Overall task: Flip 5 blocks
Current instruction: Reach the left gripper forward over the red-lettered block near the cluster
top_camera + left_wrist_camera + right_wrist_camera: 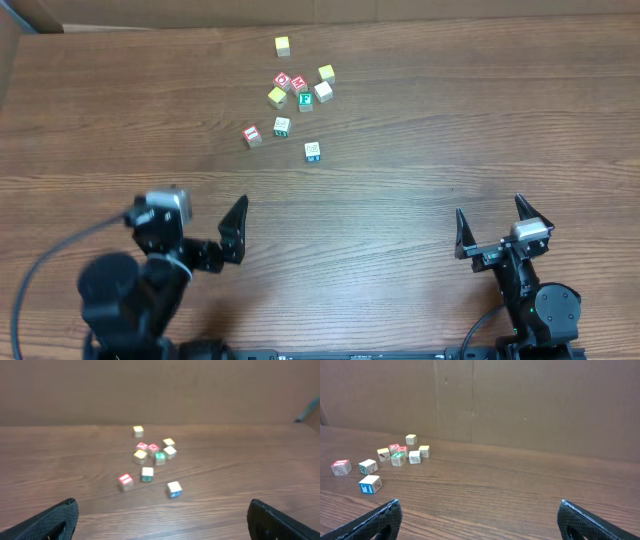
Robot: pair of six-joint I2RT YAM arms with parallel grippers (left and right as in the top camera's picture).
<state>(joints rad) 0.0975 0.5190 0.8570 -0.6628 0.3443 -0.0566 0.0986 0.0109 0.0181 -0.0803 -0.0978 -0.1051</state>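
Observation:
The blocks lie in a loose cluster at the far middle of the table. Among them are a green "F" block (305,100) (159,457) (398,459), a pale block (323,91), a green-print block (282,125) (147,474), a red-print block (252,134) (125,481) and a blue-print block (313,150) (174,489) (370,484), nearest the arms. My left gripper (200,222) (161,510) hangs open and empty at the near left, well short of the blue-print block. My right gripper (495,222) (479,507) is open and empty at the near right, far from the cluster.
Mixed into the cluster are plain yellow-topped cubes (283,45) (326,73) (277,96) and two red-topped cubes (283,80) (299,85). A brown cardboard wall (520,400) stands behind the table's far edge.

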